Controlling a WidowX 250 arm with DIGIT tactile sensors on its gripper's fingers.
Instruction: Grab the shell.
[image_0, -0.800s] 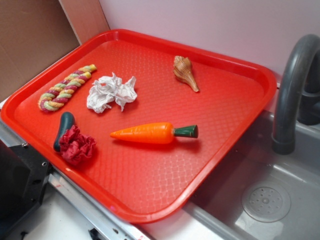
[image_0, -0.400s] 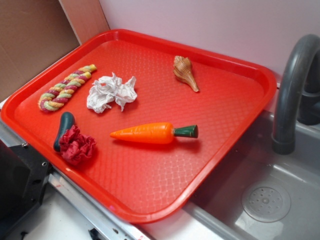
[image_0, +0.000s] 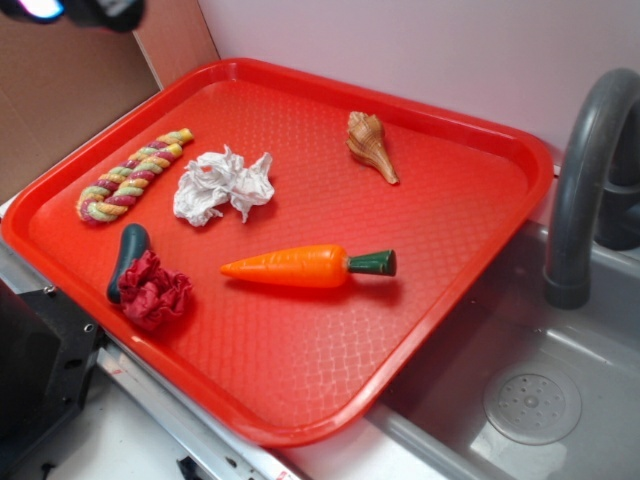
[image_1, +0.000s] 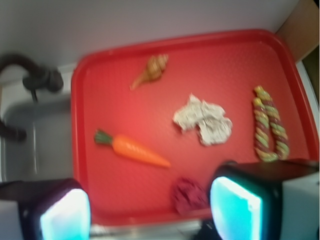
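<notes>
The tan-brown spiral shell (image_0: 368, 143) lies on the red tray (image_0: 470, 250) near its far edge, tail pointing right and toward me. In the wrist view the shell (image_1: 151, 70) sits at the tray's top, far from my fingers. My gripper (image_1: 150, 210) is open and empty, high above the tray's near edge, its two pads lit cyan. In the exterior view only a dark bit of the gripper (image_0: 75, 10) shows at the top left corner.
On the tray lie an orange toy carrot (image_0: 305, 266), crumpled white paper (image_0: 220, 184), a braided rope toy (image_0: 130, 176), and a red crumpled cloth (image_0: 153, 291) beside a dark green handle (image_0: 126, 257). A grey sink (image_0: 530, 390) with a faucet (image_0: 585, 170) is at right.
The gripper has come into the exterior view at the top left corner; earlier it was out of that view. Nothing on the tray has moved.
</notes>
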